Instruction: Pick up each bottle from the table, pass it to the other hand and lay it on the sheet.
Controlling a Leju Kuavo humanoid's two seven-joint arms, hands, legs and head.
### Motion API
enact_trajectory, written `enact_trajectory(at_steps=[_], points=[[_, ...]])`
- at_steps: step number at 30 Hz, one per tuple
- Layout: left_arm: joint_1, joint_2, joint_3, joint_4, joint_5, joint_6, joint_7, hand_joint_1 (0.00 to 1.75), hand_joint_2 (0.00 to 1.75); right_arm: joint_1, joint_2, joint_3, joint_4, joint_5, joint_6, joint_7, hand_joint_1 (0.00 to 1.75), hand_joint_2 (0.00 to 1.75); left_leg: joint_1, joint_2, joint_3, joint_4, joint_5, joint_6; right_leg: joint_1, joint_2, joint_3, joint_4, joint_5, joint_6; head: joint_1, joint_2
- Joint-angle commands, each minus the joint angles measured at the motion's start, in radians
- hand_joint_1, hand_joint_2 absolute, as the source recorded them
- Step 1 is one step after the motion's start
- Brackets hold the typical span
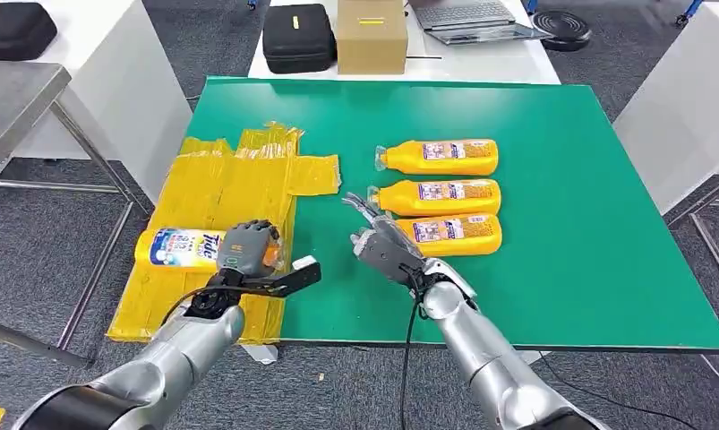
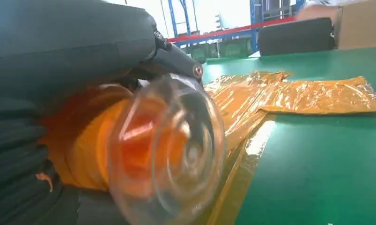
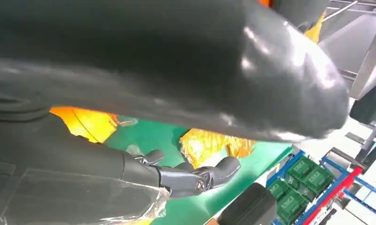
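My left hand [image 1: 248, 249] grips an orange bottle with a blue and white label [image 1: 178, 249], held sideways low over the left part of the yellow sheet [image 1: 239, 179]. In the left wrist view the held bottle's clear end [image 2: 167, 154] sits close to the camera, with the sheet [image 2: 293, 93] beyond it. Three orange bottles lie side by side on the green table [image 1: 588, 224]: far [image 1: 440, 157], middle [image 1: 440, 197] and near [image 1: 454, 235]. My right hand [image 1: 382, 240] is open and holds nothing, just left of the near bottle's cap end. Its fingers [image 3: 190, 178] are spread.
A black case [image 1: 298, 38], a cardboard box [image 1: 372, 34] and a laptop [image 1: 472, 18] stand on the white table behind. A metal table [image 1: 15, 90] stands at the left. The sheet reaches the green table's left and front edges.
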Motion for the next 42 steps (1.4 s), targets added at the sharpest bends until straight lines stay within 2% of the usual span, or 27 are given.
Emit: enact_trajectory(at_steps=[1, 7, 12, 15, 23, 30, 39, 42], points=[[-0.025, -0.007, 0.019, 0.045, -0.020, 0.013, 0.001, 0.00, 1.75, -0.070, 0.004, 0.032, 0.094, -0.009, -0.001, -0.010, 0.00, 0.00, 0.002, 0.002, 0.005, 0.001, -0.003, -0.002, 0.002, 0.001, 0.005, 0.000, -0.002, -0.002, 0.000, 0.000], [-0.032, -0.017, 0.009, 0.043, -0.038, 0.013, 0.011, 0.00, 1.75, -0.076, 0.006, 0.028, 0.090, -0.012, -0.002, -0.008, 0.00, 0.00, 0.002, 0.002, 0.007, 0.002, -0.004, -0.003, 0.002, 0.001, 0.007, 0.001, -0.004, -0.002, 0.000, 0.000], [-0.031, -0.017, 0.007, 0.040, -0.043, 0.018, 0.009, 0.00, 1.75, -0.078, 0.006, 0.026, 0.090, -0.012, -0.002, -0.006, 0.00, 0.00, 0.001, 0.001, 0.002, 0.000, -0.001, -0.001, 0.001, 0.000, 0.002, 0.000, -0.001, -0.001, 0.000, 0.000], [-0.029, -0.018, 0.007, 0.038, -0.044, 0.022, 0.004, 0.00, 1.75, -0.077, 0.006, 0.025, 0.090, -0.012, -0.002, -0.006, 0.00, 0.00, 0.002, 0.002, 0.006, 0.002, -0.004, -0.003, 0.002, 0.001, 0.006, 0.001, -0.003, -0.003, 0.000, 0.000], [-0.028, -0.018, 0.005, 0.039, -0.045, 0.022, 0.003, 0.00, 1.75, -0.074, 0.004, 0.025, 0.092, -0.012, -0.003, -0.006, 0.00, 0.00, 0.001, 0.001, 0.002, 0.000, -0.001, -0.001, 0.001, 0.001, 0.002, 0.000, -0.001, -0.001, 0.000, 0.000], [-0.023, -0.015, -0.001, 0.030, -0.053, 0.025, -0.007, 0.00, 1.75, -0.061, -0.004, 0.020, 0.083, -0.014, -0.004, -0.010, 0.00, 0.00, 0.001, 0.001, 0.005, 0.000, -0.002, -0.002, 0.001, 0.001, 0.005, 0.000, -0.002, -0.002, 0.000, 0.000], [-0.014, -0.029, -0.046, 0.009, -0.099, -0.074, 0.034, 0.00, 1.75, -0.048, -0.007, 0.008, 0.070, -0.019, -0.002, -0.013, 0.00, 0.00, 0.001, 0.000, 0.003, 0.000, -0.001, -0.001, 0.001, -0.001, 0.003, -0.001, -0.001, -0.001, 0.000, 0.000], [-0.001, -0.025, -0.054, -0.002, -0.102, -0.083, 0.045, 0.00, 1.75, -0.038, -0.008, 0.006, 0.058, -0.018, -0.003, -0.015, 0.00, 0.00, 0.002, 0.000, 0.006, 0.001, -0.003, -0.002, 0.002, -0.001, 0.007, 0.000, -0.003, -0.002, 0.000, 0.000]])
